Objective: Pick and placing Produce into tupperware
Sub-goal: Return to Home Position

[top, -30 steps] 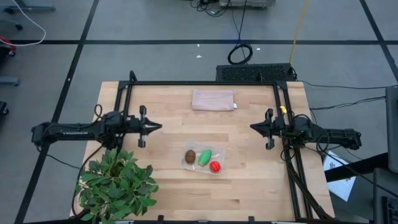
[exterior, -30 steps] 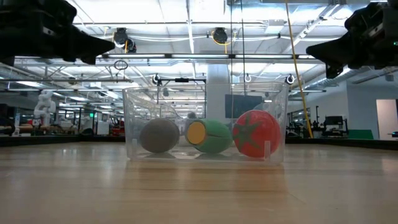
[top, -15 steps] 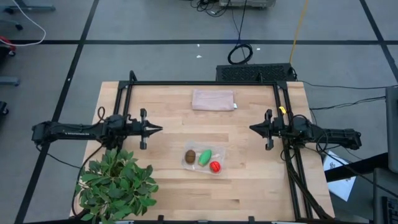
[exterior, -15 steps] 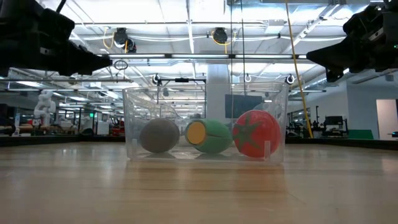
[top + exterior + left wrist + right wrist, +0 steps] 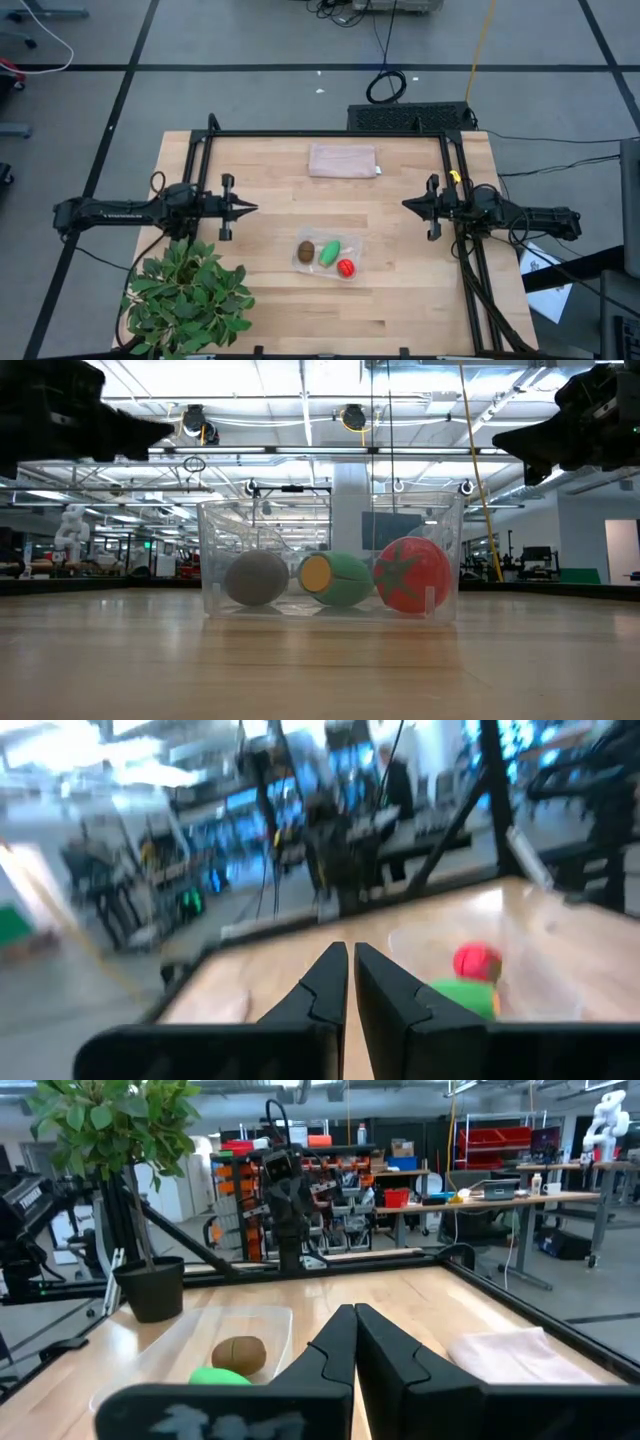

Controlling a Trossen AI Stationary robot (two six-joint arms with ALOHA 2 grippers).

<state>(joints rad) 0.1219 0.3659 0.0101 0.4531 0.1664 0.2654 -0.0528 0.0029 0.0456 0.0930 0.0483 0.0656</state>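
Tupperware (image 5: pixel 352 245) sits on the wooden table (image 5: pixel 400 290), holding kiwi (image 5: pixel 306 251), green oval (image 5: pixel 328 253) and tomato (image 5: pixel 346 267). From above, left gripper (image 5: pixel 254 207) and right gripper (image 5: pixel 407 205) hang well apart on either side of it, bare boards between; a potted plant (image 5: pixel 190 295) and pink cloth (image 5: pixel 343 160) lie farther off. The low view adds the fruits resting on its floor and a lit workshop behind. Wrist views show both jaws pressed together, empty.

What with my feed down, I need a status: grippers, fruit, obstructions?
Left gripper shut, empty, raised at left. Right gripper shut, empty, raised at right. Kiwi, green fruit, tomato in clear container. Nothing between them.
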